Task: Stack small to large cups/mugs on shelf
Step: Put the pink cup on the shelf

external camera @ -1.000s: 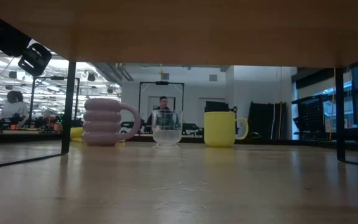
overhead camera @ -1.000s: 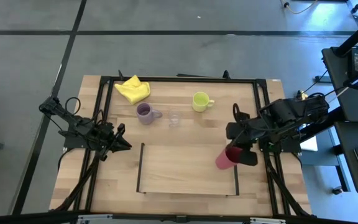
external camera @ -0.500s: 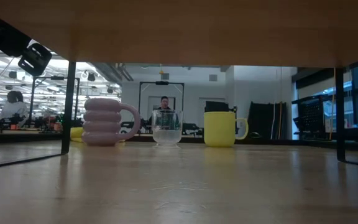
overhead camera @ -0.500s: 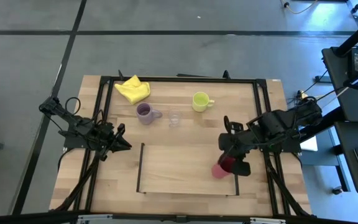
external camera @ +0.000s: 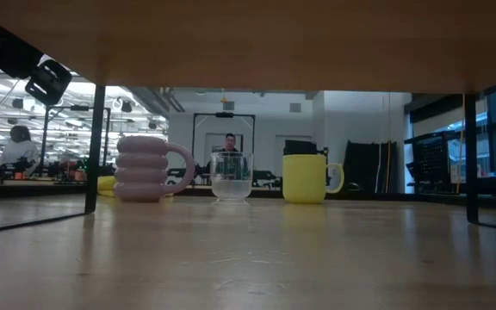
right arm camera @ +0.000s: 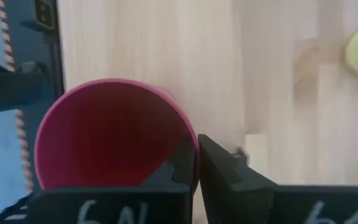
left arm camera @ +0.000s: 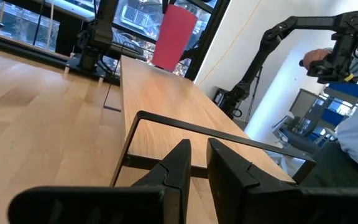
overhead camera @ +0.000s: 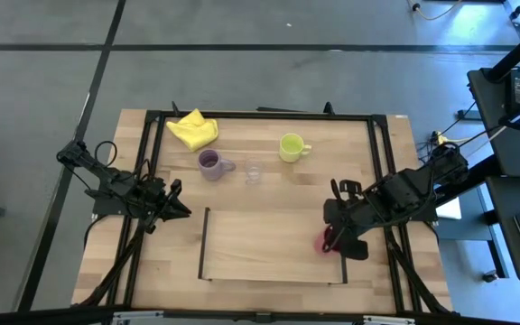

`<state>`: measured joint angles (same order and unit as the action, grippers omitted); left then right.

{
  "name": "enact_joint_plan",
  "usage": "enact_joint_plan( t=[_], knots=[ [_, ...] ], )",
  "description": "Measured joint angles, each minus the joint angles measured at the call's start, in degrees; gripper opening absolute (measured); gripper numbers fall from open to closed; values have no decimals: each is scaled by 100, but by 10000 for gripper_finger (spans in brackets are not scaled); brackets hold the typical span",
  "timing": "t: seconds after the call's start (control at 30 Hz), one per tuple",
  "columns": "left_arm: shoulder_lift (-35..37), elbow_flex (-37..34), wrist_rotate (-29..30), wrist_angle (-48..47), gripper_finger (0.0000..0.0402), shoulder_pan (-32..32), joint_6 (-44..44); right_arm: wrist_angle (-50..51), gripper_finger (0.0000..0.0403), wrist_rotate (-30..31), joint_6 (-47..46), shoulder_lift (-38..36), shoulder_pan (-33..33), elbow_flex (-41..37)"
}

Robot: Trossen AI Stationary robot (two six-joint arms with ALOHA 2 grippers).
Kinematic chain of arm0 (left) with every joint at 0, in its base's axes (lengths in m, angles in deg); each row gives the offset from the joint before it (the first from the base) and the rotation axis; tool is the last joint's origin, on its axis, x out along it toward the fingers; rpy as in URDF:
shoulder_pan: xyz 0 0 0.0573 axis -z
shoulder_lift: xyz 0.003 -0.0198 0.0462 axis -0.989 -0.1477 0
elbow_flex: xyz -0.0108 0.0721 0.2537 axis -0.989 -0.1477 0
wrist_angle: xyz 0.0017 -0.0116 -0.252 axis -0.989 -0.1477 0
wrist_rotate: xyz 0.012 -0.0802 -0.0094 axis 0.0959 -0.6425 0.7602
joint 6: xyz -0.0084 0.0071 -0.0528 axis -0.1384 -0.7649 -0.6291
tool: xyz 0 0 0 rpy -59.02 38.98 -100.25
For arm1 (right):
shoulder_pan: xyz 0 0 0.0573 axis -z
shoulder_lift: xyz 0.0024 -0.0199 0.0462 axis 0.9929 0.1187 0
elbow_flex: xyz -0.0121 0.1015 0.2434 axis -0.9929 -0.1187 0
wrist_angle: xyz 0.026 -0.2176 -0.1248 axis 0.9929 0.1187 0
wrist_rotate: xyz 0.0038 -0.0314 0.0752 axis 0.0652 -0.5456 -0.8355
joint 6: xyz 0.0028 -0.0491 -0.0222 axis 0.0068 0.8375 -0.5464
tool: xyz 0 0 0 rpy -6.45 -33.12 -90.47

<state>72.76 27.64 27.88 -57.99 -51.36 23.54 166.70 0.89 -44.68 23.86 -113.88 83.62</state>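
right gripper: at the 3 o'clock end of the shelf, jaws clenched on the rim of the red cup, one finger inside the rim, one outside (right wrist view).
red cup: mostly hidden under the right gripper from above, at the shelf's 3 o'clock end beside the frame's short side; open mouth faces the wrist camera; stands upright in the left wrist view; cannot tell whether its base touches the wood.
left gripper: waits at the desk's 9 o'clock edge, just outside the shelf's 9 o'clock side, jaws clenched with only a thin slit between the fingers, grasping nothing.
shelf: flat light-wood rectangle with a thin dark outline, lower middle of the desk, toward 6 o'clock; bare apart from the cup end.
purple mug: on the desk at 11 o'clock of the shelf, upright, ribbed body, handle toward the glass.
clear glass: just beside the purple mug, between it and the yellow-green mug, upright.
yellow-green mug: at 12 o'clock of the shelf, upright, handle toward 3 o'clock.
yellow cloth: crumpled near the desk's 11 o'clock corner.
desk: light wood, ringed by a black metal frame.
person: far back in the room, low view, seen behind the glass.
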Motion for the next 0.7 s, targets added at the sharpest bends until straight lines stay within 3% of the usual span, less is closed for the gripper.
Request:
enact_joint_plan(
  t=[0.7],
  knots=[
    [0, 0, 0, -2, 47, -1, 0, 7, 14, -149, -199, 12, -48, 0]
  ],
)
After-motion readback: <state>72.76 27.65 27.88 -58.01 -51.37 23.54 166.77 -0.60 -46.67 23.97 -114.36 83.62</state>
